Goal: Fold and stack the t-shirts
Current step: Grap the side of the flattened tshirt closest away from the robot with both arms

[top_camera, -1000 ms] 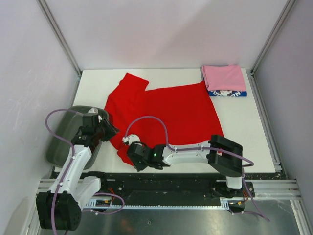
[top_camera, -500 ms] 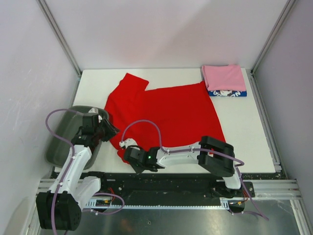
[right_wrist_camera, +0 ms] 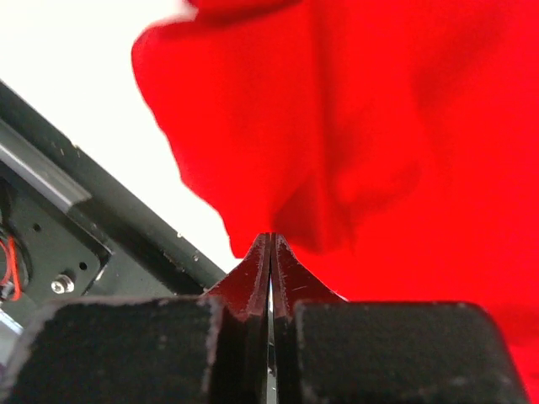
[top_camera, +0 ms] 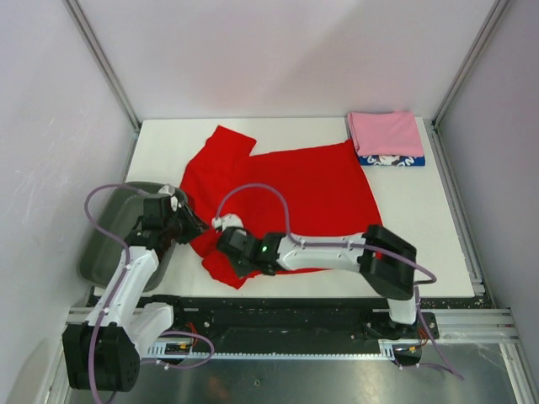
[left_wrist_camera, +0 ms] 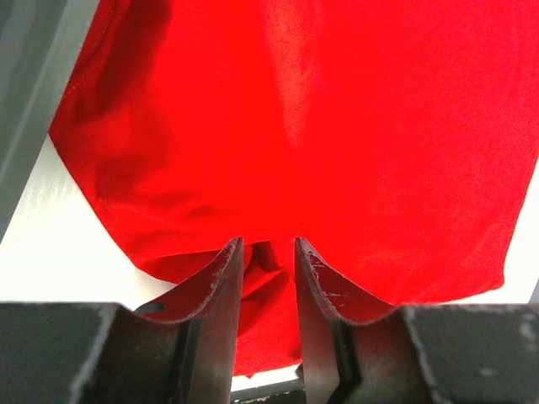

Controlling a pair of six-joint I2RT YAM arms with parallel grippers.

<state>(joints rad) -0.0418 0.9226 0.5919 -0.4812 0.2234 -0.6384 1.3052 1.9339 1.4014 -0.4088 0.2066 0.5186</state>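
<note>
1. Red shirt lies spread flat over the counter's middle and left. One sleeve points to the far-left corner, and the hem side runs twd the near edge.
2. Pink shirt is folded and sits on the folded blue shirt at the far-right corner. That's the stack; 2 look done.
3. L claw is at the shirt's near-left edge, just beside the tray. Its jaws stand a little apart w/ the red cloth lying below the gap, so it isn't clamped on it.
4. R claw is close by, at the near-left hem. Its jaws are fully closed and the cloth drapes off the tips, so it seems to pinch a thin edge.
5. Step in hand, I judge: first fold of the red shirt, w/ both claws on the near-left side.
6. Next move prob needs L claw to grip, then both claws to lift together and carry that side across twd the right, keeping the edge taut so it lands flat.
7. Risk: the R pinch is thin and the cloth may slip out mid-carry.
</note>
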